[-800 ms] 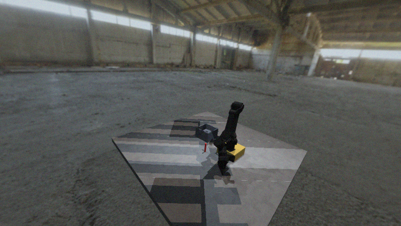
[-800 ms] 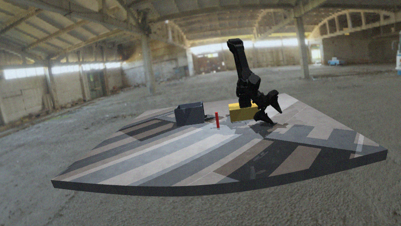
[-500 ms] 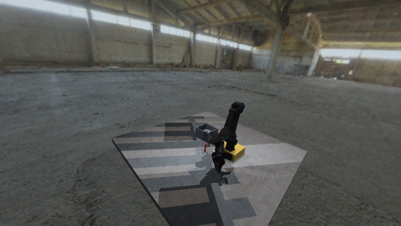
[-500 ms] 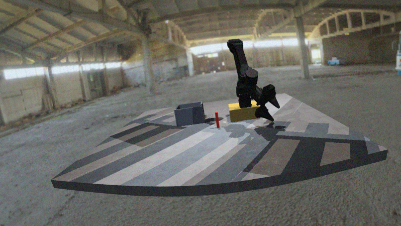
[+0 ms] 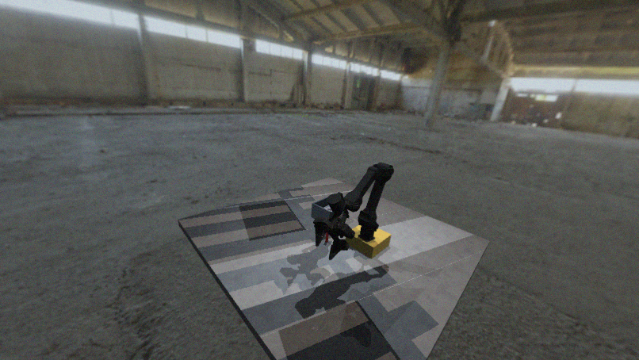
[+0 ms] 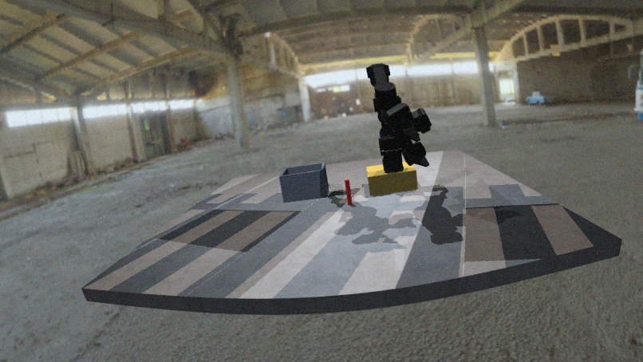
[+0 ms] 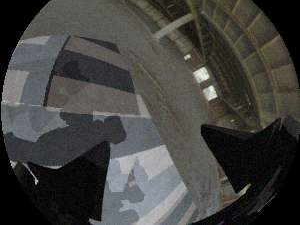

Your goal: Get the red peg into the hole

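Red peg: it (image 5: 326,236) (image 6: 347,192) stands up on the patchy board (image 5: 447,232) (image 6: 278,278) (image 7: 142,191), outside the box. Standing up like that makes it easy to grab from the sides, and maybe easy to knock over too.
Gripper: its fingers (image 5: 325,249) (image 6: 423,151) are spread wide, with nothing in them. That makes sense, as a wide hand has room to go around a thin peg.
Top view trick: the peg shows in the gap by the fingers (it looks nearly caught!), but the outside view shows the hand up high and off to one side.
Wrist view: I can't find the peg there, so the hand likely needs to turn and come over it first.
Open box: it (image 5: 318,212) (image 6: 302,186) sits near the peg with its top open, so the peg can go in from above. I can't make out the hole inside.
Yellow block: it (image 5: 380,241) (image 6: 393,183) sits under the black arm (image 5: 374,192) (image 6: 384,96) and holds it up.
Job so far: the peg is not picked up yet. Lining up comes next, I think, then a squeeze.
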Controlling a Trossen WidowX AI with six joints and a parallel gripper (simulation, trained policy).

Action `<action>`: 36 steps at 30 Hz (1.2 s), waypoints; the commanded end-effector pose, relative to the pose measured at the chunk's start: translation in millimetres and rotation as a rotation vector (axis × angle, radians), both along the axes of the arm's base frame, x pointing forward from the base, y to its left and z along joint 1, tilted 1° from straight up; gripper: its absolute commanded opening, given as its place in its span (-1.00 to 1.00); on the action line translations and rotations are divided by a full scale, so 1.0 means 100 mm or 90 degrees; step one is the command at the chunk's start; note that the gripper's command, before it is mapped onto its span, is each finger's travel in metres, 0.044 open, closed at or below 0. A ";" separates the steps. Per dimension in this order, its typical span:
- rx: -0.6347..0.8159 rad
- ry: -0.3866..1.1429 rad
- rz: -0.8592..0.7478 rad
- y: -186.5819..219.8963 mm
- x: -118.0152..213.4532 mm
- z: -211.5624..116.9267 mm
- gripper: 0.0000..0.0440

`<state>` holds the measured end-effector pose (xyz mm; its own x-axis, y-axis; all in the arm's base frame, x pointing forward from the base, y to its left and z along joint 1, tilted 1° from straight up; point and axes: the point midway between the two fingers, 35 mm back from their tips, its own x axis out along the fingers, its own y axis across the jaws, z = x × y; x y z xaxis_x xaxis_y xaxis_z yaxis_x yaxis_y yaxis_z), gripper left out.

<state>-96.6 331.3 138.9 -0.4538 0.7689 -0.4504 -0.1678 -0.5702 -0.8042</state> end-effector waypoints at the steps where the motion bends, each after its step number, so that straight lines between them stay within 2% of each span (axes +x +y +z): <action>1: -0.001 0.040 -0.057 0.10 0.14 0.20 1.00; 20: -0.037 0.302 -0.384 0.25 1.14 1.01 1.00; 36: -0.068 0.542 -0.644 -0.01 1.89 1.30 1.00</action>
